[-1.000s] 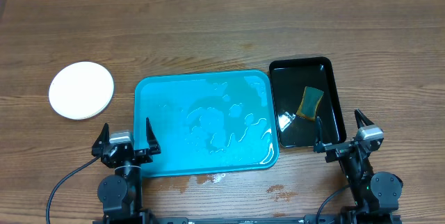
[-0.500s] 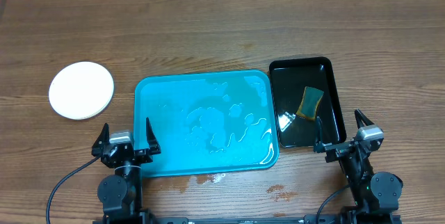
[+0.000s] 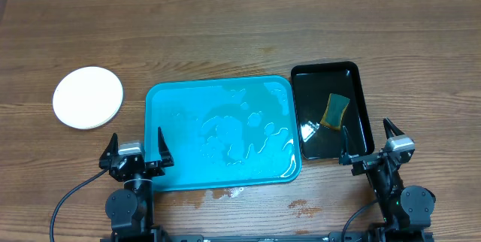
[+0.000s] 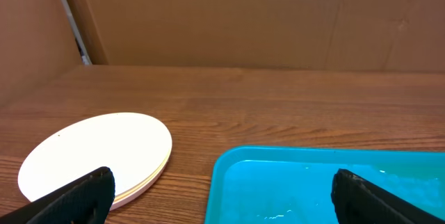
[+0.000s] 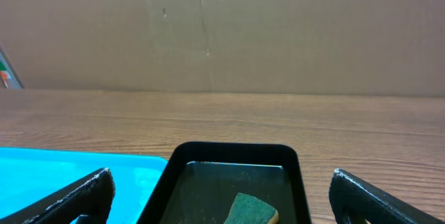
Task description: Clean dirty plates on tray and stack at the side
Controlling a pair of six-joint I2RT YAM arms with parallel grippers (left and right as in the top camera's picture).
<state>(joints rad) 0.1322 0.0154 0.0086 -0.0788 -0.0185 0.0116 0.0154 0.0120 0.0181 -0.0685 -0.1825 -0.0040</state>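
Observation:
The plates point(image 3: 88, 97) lie stacked on the bare table left of the turquoise tray point(image 3: 174, 104), a white one on top; the stack's layered edge shows in the left wrist view point(image 4: 97, 156). The tray point(image 4: 229, 172) holds only water drops and puddles. My left gripper point(image 3: 136, 151) rests open at the tray's near left corner, nothing between its fingers point(image 4: 76, 200). My right gripper point(image 3: 369, 143) sits open near the table's front edge, just in front of the black tray, also empty.
A glossy black tray point(image 3: 359, 96) stands right of the turquoise tray with a green-and-yellow sponge point(image 3: 334, 111) in shallow water, seen also in the right wrist view as the sponge point(image 5: 252, 211). Water spots point(image 3: 304, 208) mark the table in front of the trays. Cardboard walls stand behind.

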